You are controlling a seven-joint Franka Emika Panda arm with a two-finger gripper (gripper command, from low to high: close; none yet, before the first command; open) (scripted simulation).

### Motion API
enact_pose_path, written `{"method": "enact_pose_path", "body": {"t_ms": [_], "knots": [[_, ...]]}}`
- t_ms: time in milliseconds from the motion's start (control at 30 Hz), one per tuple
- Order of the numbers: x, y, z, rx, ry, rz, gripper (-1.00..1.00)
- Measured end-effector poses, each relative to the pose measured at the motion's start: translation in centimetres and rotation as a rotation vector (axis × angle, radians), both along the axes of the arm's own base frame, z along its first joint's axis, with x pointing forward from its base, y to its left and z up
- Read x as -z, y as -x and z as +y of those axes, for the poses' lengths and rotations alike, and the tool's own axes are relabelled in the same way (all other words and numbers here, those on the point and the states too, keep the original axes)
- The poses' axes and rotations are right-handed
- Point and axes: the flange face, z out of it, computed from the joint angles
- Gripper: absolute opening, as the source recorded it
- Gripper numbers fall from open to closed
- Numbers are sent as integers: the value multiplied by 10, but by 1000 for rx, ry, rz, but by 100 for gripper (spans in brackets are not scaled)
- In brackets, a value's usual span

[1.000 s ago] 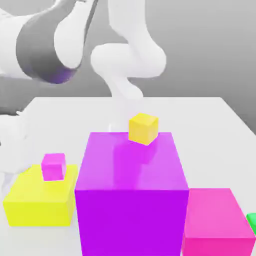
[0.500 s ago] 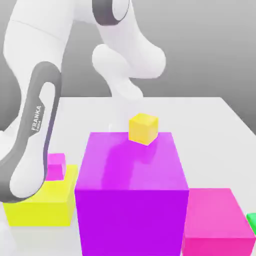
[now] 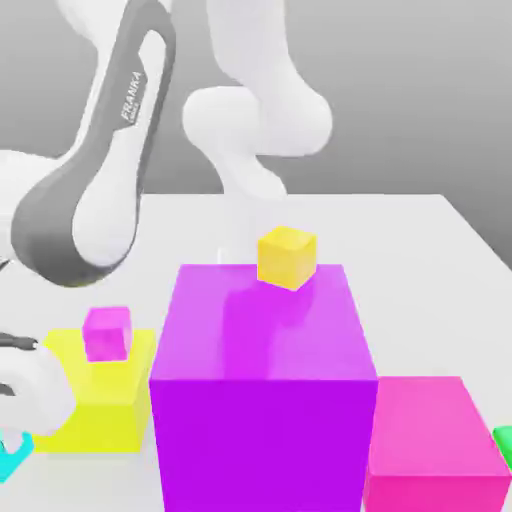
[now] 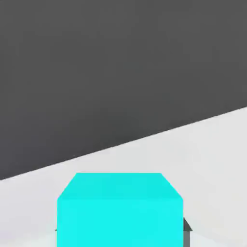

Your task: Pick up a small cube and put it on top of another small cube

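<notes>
The small cyan cube (image 4: 120, 210) is seen clamped between the gripper's shut fingers, sitting square, flat face up, no long axis; in the exterior view it's at the far lower left corner. The small yellow cube (image 3: 286, 257) is set atop the big purple block (image 3: 262, 380), slightly rotated. White table (image 3: 400, 230), plain grey backdrop.

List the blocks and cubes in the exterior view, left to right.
small cyan cube → small magenta cube, sitting on the big yellow block → big purple block with the small yellow cube on top → big magenta block → green object at the edge
</notes>
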Motion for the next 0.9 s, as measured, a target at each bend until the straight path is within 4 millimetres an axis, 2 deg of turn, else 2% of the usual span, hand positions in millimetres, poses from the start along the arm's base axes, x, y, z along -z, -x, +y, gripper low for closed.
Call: {"method": "enact_pose_path", "body": {"t_ms": [233, 500, 767, 867, 900], "knots": [[-71, 19, 95, -156, -29, -8, -100], [-134, 75, 176, -306, -23, -6, -100], [-174, 149, 242, -456, 27, 0, -100], [-182, 180, 260, -506, 55, 2, -100], [-176, 184, 263, -513, 60, 2, -100]]}}
